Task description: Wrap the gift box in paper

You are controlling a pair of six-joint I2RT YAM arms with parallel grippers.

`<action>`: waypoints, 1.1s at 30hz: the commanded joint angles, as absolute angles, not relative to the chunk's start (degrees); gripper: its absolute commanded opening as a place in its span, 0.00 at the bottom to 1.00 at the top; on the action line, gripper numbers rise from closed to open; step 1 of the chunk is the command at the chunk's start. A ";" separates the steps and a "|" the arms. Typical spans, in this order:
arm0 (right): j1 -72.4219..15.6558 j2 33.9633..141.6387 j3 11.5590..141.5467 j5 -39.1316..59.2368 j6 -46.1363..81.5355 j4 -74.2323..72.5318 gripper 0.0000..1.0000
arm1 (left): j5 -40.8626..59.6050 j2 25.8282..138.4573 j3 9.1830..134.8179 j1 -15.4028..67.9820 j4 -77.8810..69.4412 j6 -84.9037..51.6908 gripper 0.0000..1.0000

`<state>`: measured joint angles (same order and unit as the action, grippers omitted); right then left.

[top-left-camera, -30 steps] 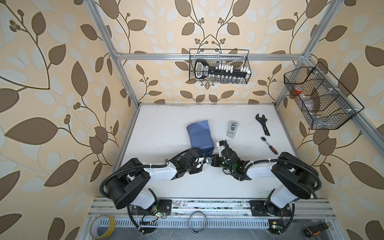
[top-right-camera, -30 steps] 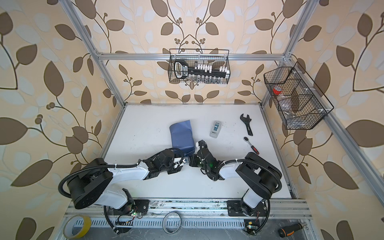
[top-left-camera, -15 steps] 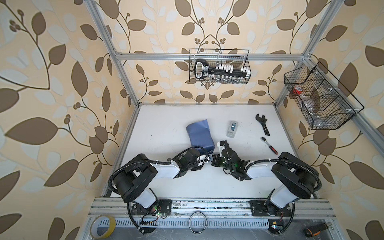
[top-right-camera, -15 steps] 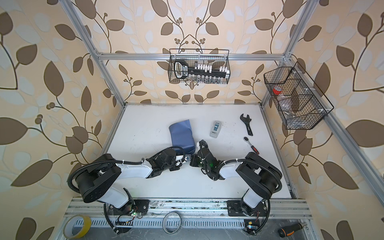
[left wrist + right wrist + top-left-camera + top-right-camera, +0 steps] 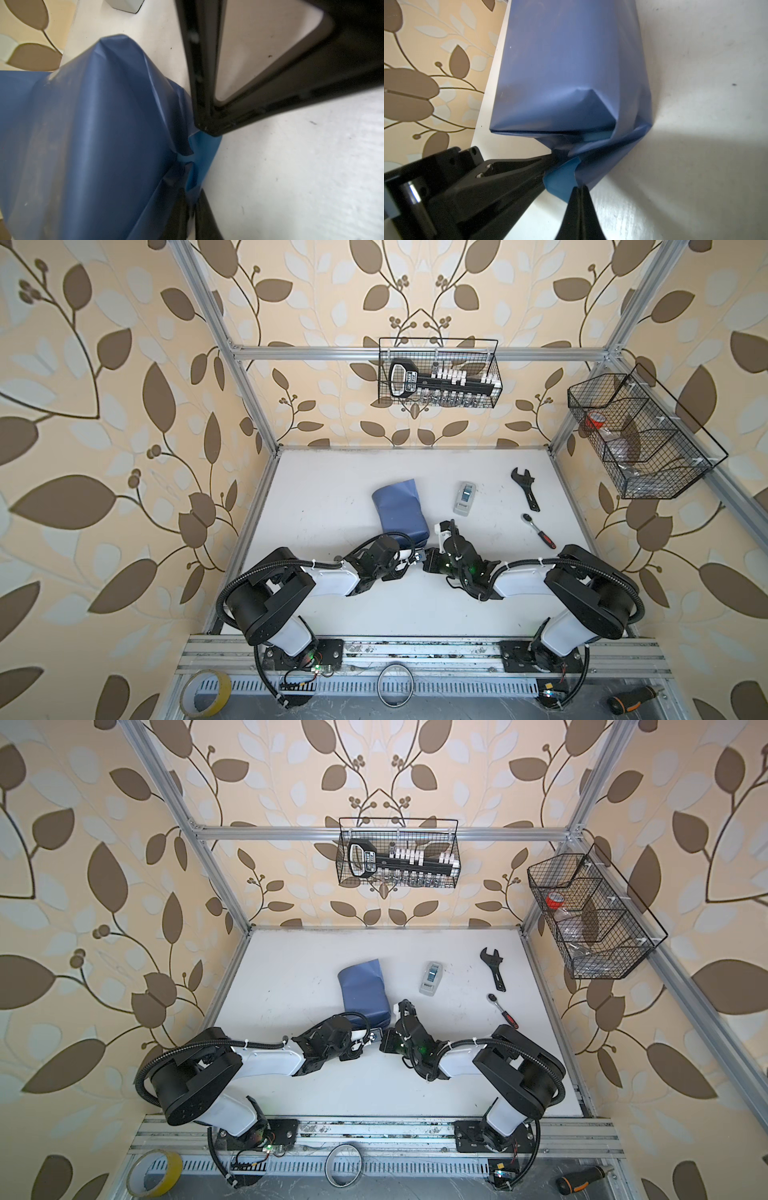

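The paper (image 5: 399, 506), slate-blue side out, is folded around a block shape mid-table in both top views; the gift box is hidden inside it. At the parcel's near end a loose flap shows its light blue face (image 5: 560, 180). In the left wrist view my left gripper (image 5: 192, 187) is shut on that flap. My right gripper (image 5: 580, 188) is shut on the flap's edge beside it. The two grippers meet tip to tip at the parcel's near right corner, left gripper (image 5: 413, 556) and right gripper (image 5: 430, 559).
A grey-white tape dispenser (image 5: 465, 497) lies right of the parcel. Further right are a black wrench (image 5: 525, 489) and a red-handled ratchet (image 5: 538, 530). Wire baskets (image 5: 438, 377) hang on the back and right walls. A yellow tape roll (image 5: 205, 693) lies below the front rail.
My left gripper has closed on the paper flap, and its arm has drawn in slightly toward the parcel. The right gripper has stayed shut and still.
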<state>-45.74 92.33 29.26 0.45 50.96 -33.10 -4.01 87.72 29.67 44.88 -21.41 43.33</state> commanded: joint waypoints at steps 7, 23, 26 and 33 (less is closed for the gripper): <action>-44.85 85.85 26.61 -0.80 45.99 -33.98 0.24 | -1.45 87.35 29.44 43.48 -23.99 45.40 0.00; -41.14 84.06 24.16 -5.58 19.72 -28.20 0.84 | 0.95 86.10 26.24 40.13 -28.57 43.53 0.00; -41.22 85.89 23.98 -5.09 18.83 -30.80 0.89 | 1.22 85.53 25.80 39.76 -29.18 43.23 0.00; -41.23 85.16 22.49 -6.75 13.81 -36.21 0.85 | 1.74 84.59 25.11 38.72 -30.77 42.12 0.00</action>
